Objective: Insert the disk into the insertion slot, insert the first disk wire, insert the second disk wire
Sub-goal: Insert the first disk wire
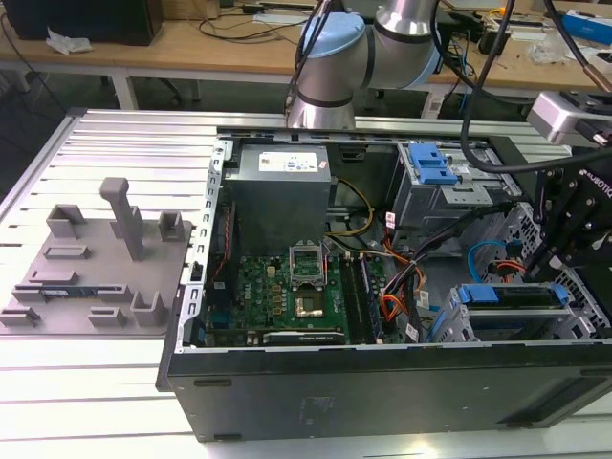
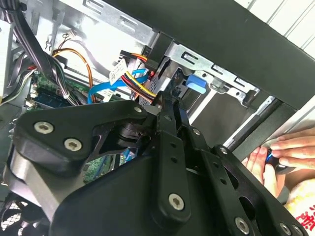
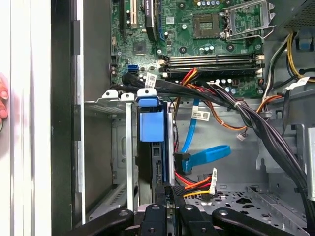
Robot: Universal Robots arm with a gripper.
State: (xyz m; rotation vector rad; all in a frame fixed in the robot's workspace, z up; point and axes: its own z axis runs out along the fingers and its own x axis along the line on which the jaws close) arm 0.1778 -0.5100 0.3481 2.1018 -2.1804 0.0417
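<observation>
The claw (image 3: 166,191) (fingers drawn narrow) hangs at the rear of the disk (image 3: 150,125), seated in the insertion slot (image 3: 129,162); blue data cable (image 3: 206,156) and power wires (image 3: 197,185) crowd alongside.

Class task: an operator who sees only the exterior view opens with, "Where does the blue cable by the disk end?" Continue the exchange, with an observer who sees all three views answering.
Observer: In the first wrist view the blue cable ends in a connector close beside the disk. I cannot tell whether it is plugged in.
Operator: And the power lead?
Observer: A black connector on red, yellow and black wires sits right by the gripper, next to the disk.
Operator: Is anyone near the machine?
Observer: Yes. In the second wrist view a person's hand lies just outside the case.
</observation>
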